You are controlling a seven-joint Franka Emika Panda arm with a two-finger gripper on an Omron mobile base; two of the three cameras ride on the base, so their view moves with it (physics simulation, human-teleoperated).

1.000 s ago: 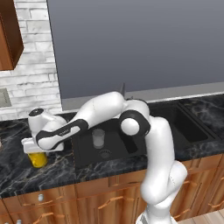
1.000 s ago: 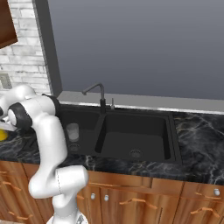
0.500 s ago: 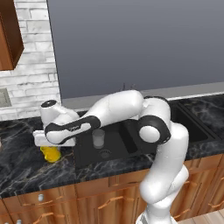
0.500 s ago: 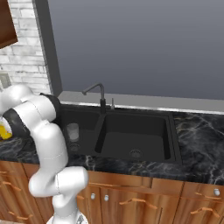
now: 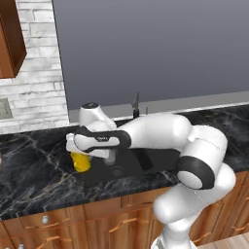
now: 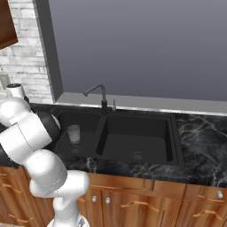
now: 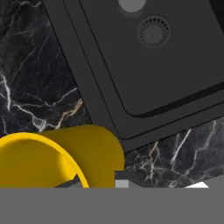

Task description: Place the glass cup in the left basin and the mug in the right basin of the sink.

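Observation:
My gripper (image 5: 80,153) is shut on the rim of the yellow mug (image 5: 80,163), which hangs just above the black counter at the sink's left edge. In the hand view the mug (image 7: 61,157) is close at the lower left, with the left basin (image 7: 144,74) and its round drain beyond it. The glass cup (image 6: 73,133) stands upright in the left basin (image 6: 86,128), apart from the gripper. The right basin (image 6: 142,137) holds nothing but its drain. My arm covers much of the sink (image 5: 133,163) in the left base view.
A dark thin faucet (image 6: 101,94) rises behind the divider. Black marbled counter (image 5: 34,170) runs left of the sink and also right of it (image 6: 201,137). A brick wall with an outlet (image 5: 5,108) and a wooden cabinet (image 5: 9,39) are at the left.
The gripper has carried the mug to the right, from the counter's left part to the sink's left edge. The glass cup has stayed in the left basin.

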